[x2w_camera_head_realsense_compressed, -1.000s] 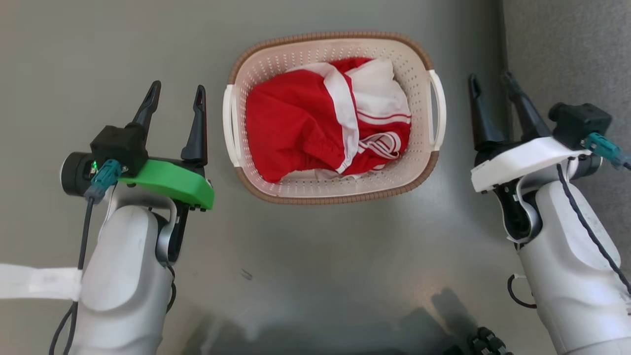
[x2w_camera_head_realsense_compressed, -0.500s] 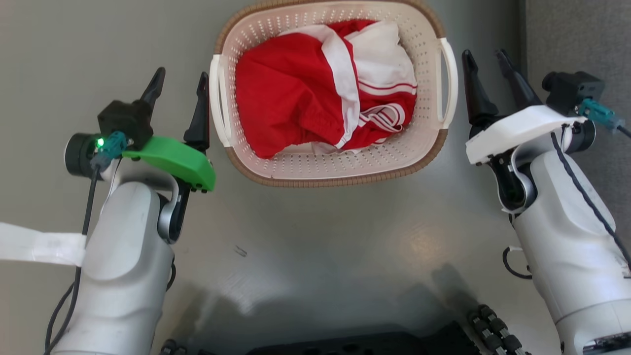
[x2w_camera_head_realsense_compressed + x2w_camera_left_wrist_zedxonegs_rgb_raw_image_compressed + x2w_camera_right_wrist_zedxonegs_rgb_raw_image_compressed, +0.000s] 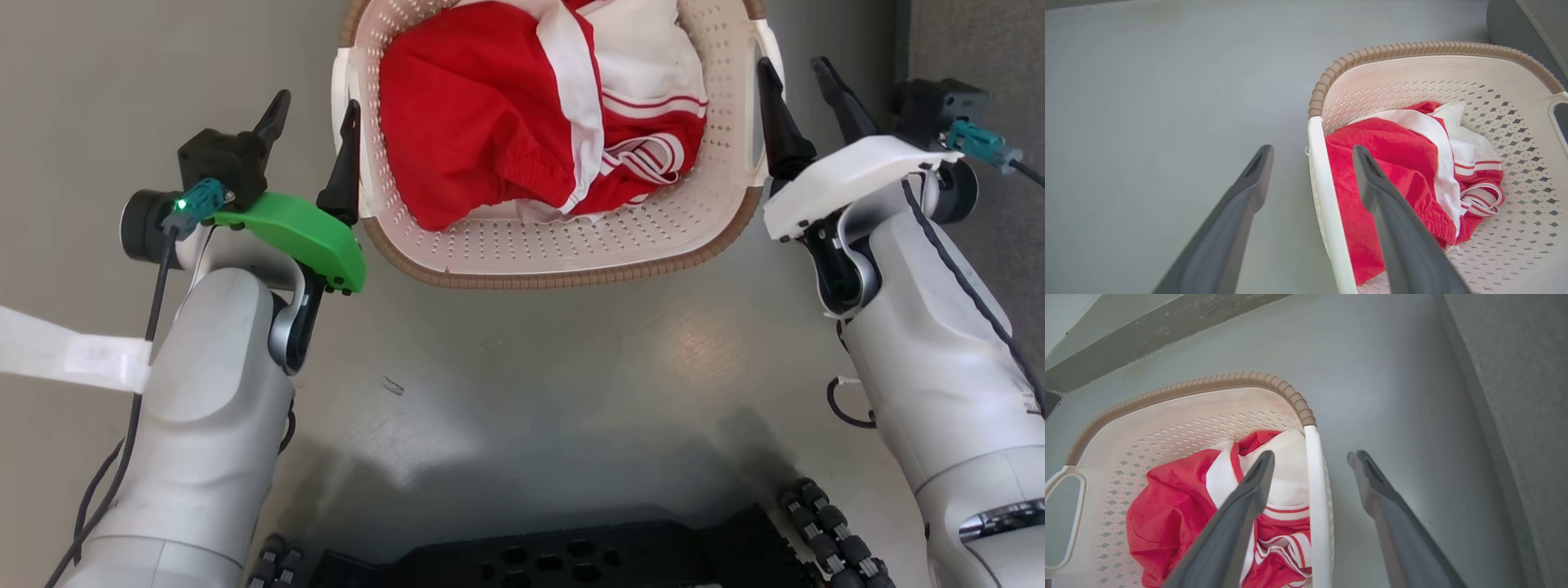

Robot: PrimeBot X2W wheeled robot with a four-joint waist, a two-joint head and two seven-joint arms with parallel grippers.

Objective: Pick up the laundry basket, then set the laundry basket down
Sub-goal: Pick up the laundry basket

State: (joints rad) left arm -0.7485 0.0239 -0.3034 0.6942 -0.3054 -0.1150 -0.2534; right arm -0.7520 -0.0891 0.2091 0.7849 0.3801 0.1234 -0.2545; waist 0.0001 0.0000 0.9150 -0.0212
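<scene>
Left wrist view: left gripper (image 3: pixel 1312 151) noted open. One finger hangs outside the basket (image 3: pixel 1412 48) wall and the other above the clothing (image 3: pixel 1392 163) inside, so the left handle (image 3: pixel 1323 196) lies between the jaws, unpinched. Contact with the handle cannot be confirmed.

Right wrist view: right gripper (image 3: pixel 1311 455) likewise spread, astride the right handle (image 3: pixel 1314 490), with its inner finger over the white cloth.

Head view: basket is seen upright on the floor (image 3: pixel 531 367), flanked by both grippers, with the clothing heaped inside and lying close to the right handle.

Step judged to be the seating of both grippers on the handles before closure; lift not yet begun.

Procedure notes:
- Each handle bar is to be taken deep between the fingers, not at the tips.
- Inner fingers are to be kept off the cloth, especially at the right handle, so that no fabric is nipped with the bar.
- Both grippers are to be closed together and raised at equal rate, so the basket is kept level.

Risk: thin handles may flex, and a one-sided hold would likely tip the basket.
</scene>
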